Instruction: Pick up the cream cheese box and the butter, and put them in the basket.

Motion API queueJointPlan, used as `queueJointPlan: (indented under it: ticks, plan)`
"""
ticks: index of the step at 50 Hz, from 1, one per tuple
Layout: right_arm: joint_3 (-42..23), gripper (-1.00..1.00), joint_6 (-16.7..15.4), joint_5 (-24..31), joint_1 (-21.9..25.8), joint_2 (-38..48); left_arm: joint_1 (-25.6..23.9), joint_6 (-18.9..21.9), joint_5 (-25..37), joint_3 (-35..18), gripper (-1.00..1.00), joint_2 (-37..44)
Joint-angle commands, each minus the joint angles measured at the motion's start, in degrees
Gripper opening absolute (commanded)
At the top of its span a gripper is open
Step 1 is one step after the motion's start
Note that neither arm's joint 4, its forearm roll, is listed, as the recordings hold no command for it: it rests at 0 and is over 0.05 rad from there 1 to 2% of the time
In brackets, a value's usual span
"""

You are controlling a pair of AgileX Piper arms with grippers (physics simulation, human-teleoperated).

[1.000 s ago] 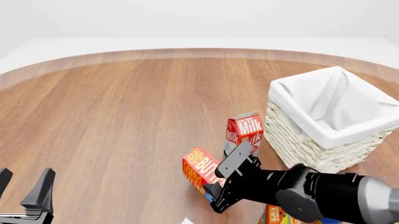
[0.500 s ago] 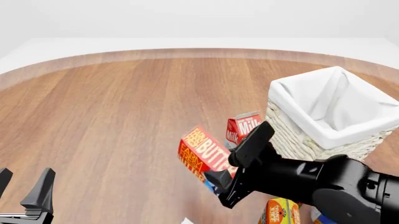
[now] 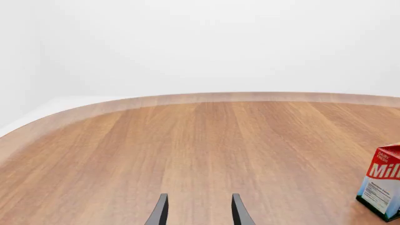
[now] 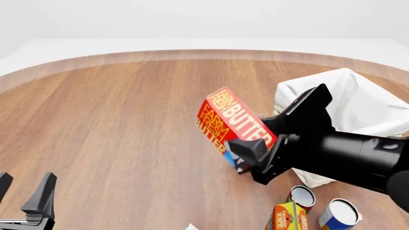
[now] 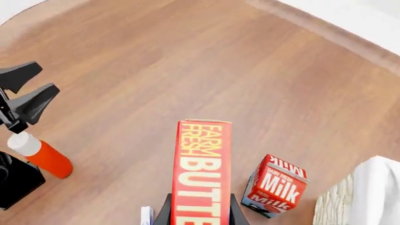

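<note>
At the counter's near left corner, the left tool (image 4: pixel 26 194) hangs with its 2 dark fingers (image 3: pixel 160 212) spread and nothing between them, over bare brown wood-grain counter (image 4: pixel 128 124). In the right wrist view a small white-capped orange-red bottle (image 5: pixel 39 153) stands close to that tool.

Toward the middle of the counter, the small oblong red and orange butter carton (image 4: pixel 234 127) with pale "BUTTER" lettering is up in the air, tilted, clear of the wood. The right tool (image 4: pixel 255 155) is clenched on its lower end, its black fingers (image 5: pixel 166 213) pressing the carton's 2 narrow sides. Below the carton, the red-and-white milk carton (image 5: pixel 274 185) stands upright on the counter, just beside the basket.

Toward the counter's right edge sits the large square whitish wicker basket (image 4: pixel 355 103) with a white cloth liner folded over its rim; the right arm crosses in front of it and hides much of its near wall. The butter is outside it, near its left side.

Along the near edge at the right, 2 open metal cans (image 4: pixel 301 196) and an orange-yellow juice carton (image 4: pixel 286 216) stand close together.
</note>
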Motion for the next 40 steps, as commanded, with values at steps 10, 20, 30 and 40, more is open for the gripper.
queueJointPlan:
  ticks: [10,20,30,40]
  plan:
    - [-10.08,-1.0,2.27,8.34,-5.56,-4.52,0.0,0.0,0.0,0.0,1.0,0.0]
    - [-13.31,-1.0,4.47,10.78,-8.06,-3.05,0.0,0.0,0.0,0.0,1.0,0.0]
    - [-17.1,-1.0,5.48,13.54,-11.19,-1.47,0.0,0.0,0.0,0.0,1.0,0.0]
    - [-21.42,-1.0,5.19,15.89,-14.48,0.75,0.0,0.0,0.0,0.0,1.0,0.0]
